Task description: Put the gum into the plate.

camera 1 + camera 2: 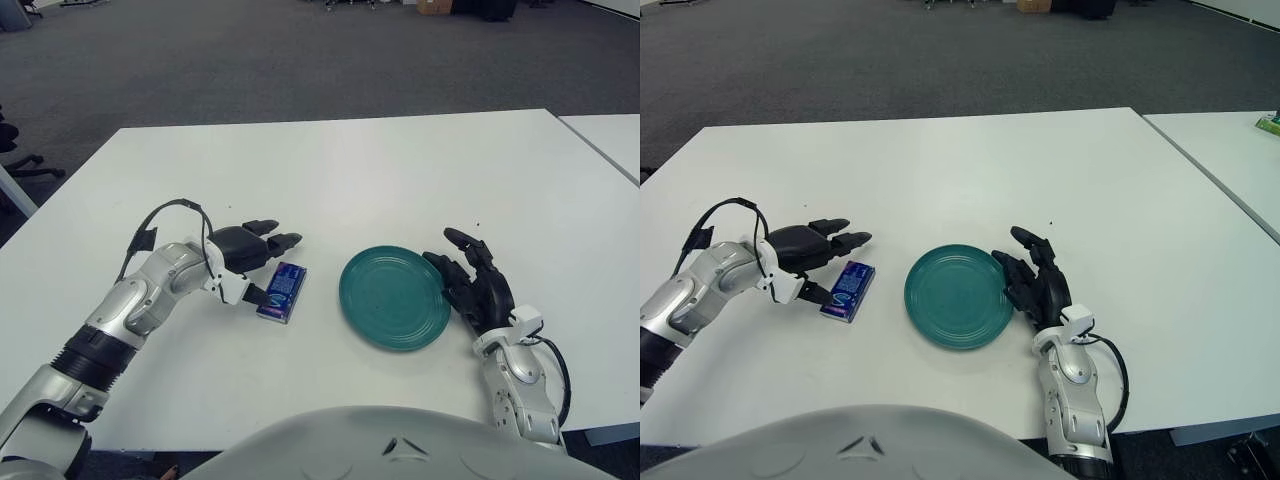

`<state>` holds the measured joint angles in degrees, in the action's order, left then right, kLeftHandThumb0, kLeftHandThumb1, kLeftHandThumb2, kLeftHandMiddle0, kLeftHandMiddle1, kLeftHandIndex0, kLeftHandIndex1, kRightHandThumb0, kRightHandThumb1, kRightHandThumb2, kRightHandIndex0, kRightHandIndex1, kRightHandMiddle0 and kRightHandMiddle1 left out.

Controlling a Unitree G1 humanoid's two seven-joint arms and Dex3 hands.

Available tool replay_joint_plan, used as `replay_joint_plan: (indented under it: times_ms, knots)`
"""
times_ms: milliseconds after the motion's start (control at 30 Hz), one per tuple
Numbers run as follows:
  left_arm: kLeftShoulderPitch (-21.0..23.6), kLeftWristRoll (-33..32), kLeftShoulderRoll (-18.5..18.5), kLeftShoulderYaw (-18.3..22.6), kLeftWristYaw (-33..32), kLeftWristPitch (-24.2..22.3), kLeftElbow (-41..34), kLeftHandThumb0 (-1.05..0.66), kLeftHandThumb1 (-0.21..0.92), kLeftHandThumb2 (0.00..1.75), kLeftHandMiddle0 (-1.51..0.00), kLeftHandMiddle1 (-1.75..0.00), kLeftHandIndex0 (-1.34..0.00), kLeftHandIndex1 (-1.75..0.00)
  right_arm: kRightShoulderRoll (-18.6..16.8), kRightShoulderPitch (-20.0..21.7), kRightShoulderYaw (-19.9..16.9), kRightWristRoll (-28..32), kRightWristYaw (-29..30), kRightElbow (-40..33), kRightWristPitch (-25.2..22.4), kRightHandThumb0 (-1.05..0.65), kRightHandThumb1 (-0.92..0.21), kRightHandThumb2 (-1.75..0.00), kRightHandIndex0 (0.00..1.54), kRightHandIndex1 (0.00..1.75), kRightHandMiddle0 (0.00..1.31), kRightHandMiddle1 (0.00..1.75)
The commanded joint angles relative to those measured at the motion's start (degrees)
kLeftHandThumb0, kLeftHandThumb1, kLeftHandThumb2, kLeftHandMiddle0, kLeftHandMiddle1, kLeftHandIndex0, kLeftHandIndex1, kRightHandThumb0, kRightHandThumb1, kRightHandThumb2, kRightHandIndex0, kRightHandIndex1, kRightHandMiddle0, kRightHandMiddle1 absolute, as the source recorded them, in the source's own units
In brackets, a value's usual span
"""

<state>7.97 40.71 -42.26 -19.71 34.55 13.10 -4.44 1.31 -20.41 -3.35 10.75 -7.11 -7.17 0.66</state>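
A small blue gum pack (282, 291) lies flat on the white table (330, 170), just left of the teal plate (394, 297). My left hand (262, 265) hovers right beside the pack's left side, its fingers spread: two reach out above the pack's far end and the thumb points at its near left edge. Nothing is held. My right hand (473, 280) shows at the plate's right rim, fingers relaxed and holding nothing.
A second white table (1230, 150) stands off to the right, with a gap between the two. Grey carpet lies beyond the table's far edge. A dark chair base (20, 160) shows at the far left.
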Motion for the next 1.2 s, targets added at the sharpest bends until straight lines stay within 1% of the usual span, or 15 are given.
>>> replay_joint_plan:
  times_ms: [0,233,500,900,1167]
  knots:
    - [-0.74,-0.08,-0.31,0.07,1.20,-1.06,-0.91,-1.05,0.92,0.50,0.00,0.00,0.00,0.00,-0.86,-2.67,0.42,0.47,0.87,3.94,-6.42,-0.47,-0.92,-0.61,0.45,0.51,0.00,0.78]
    - [-1.65,-0.89,-0.89,0.13,3.08,-1.51,-2.14,-1.05,0.92,0.47,0.00,0.00,0.00,0.00,-0.78,-2.78,0.59,0.18,0.91,3.92,-6.13,-0.47,-0.92,-0.60,0.46,0.51,0.00,0.79]
    - [-2.55,-1.96,-1.63,0.76,5.43,-2.06,-4.25,-1.05,0.92,0.43,0.00,0.00,0.00,0.00,-0.87,-2.77,0.61,0.55,0.79,3.91,-6.33,-0.48,-0.92,-0.60,0.45,0.50,0.00,0.77]
    - [-3.04,-3.91,-2.34,1.07,6.67,-1.91,-4.90,-1.05,0.92,0.42,0.00,0.00,0.00,0.00,-0.98,-2.71,0.73,0.20,0.82,4.31,-5.36,-0.49,-0.92,-0.62,0.45,0.49,0.00,0.78]
    - [-3.32,-3.55,-2.87,0.81,6.85,-1.81,-5.17,-1.05,0.92,0.41,0.00,0.00,0.00,0.00,-1.26,-2.75,0.55,0.55,0.89,4.41,-5.36,-0.47,-0.92,-0.63,0.47,0.50,0.00,0.79]
